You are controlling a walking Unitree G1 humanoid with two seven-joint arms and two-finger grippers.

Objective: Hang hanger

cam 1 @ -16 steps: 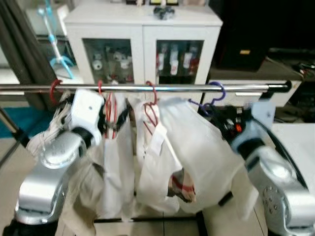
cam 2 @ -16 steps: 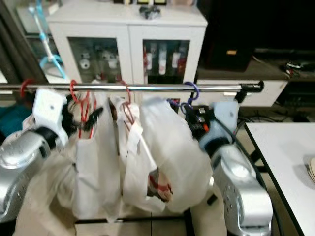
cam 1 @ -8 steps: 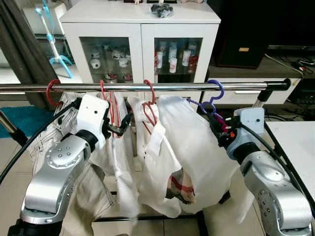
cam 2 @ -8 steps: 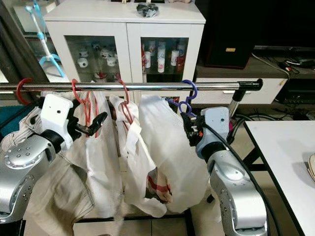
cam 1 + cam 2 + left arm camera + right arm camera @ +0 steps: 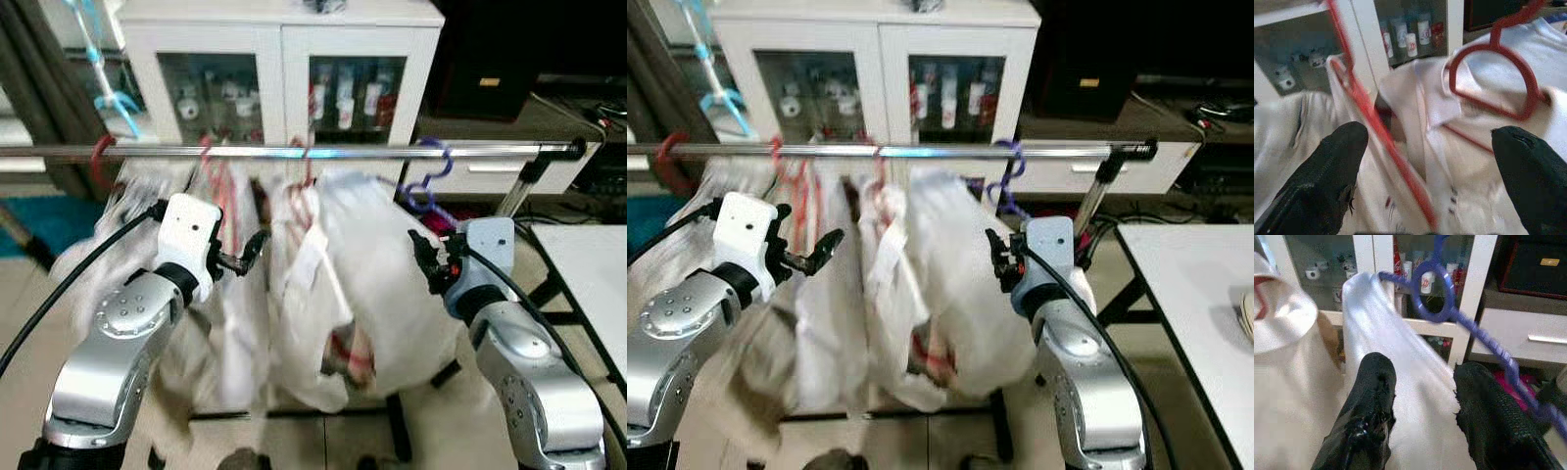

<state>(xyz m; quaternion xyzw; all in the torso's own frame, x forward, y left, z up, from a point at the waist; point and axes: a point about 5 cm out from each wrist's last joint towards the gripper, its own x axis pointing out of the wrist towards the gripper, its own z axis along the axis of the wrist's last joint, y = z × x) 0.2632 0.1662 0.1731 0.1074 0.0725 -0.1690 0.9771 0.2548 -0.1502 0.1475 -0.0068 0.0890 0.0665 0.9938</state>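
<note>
Purple hanger (image 5: 428,174) hooks the rail (image 5: 323,152) near its end.

silver arms, white wrists, black fingers (image 5: 1327,181), cables.

The purple hanger (image 5: 428,176) hangs by its hook over the metal rail (image 5: 392,152), near the rail's right end. A white garment (image 5: 377,284) drapes from it, beside the red hangers (image 5: 220,191) to its left.

Rail (image 5: 343,152) with hangers (image 5: 428,168) and garments (image 5: 372,274)
</note>
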